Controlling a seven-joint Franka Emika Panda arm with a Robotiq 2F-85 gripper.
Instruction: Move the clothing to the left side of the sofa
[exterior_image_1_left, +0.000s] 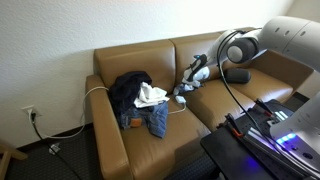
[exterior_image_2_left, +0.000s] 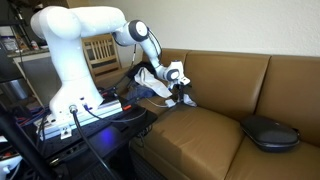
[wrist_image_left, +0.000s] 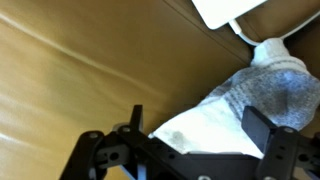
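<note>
Clothing (exterior_image_1_left: 140, 102) sits heaped on the end seat of the sofa (exterior_image_1_left: 225, 108), jeans (exterior_image_1_left: 150, 120), white shirt (exterior_image_1_left: 152, 95) and dark top (exterior_image_1_left: 125, 90) together. Gripper (exterior_image_1_left: 186, 86) hangs just beside the pile, jaws wide open over white-grey fabric (wrist_image_left: 250, 90), gripping nothing.

Arm (exterior_image_2_left: 75, 45) stretched out; wrist (exterior_image_2_left: 163, 68) angled down — hand (exterior_image_2_left: 184, 92) spread wide.

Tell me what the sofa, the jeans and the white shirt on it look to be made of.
The sofa looks like leather or imitation leather: smooth tan-brown surface, soft sheen. The jeans look like denim: matte blue, heavy folds. The white shirt seems thin matte cloth, crumpled; its weave is too small to tell.
</note>
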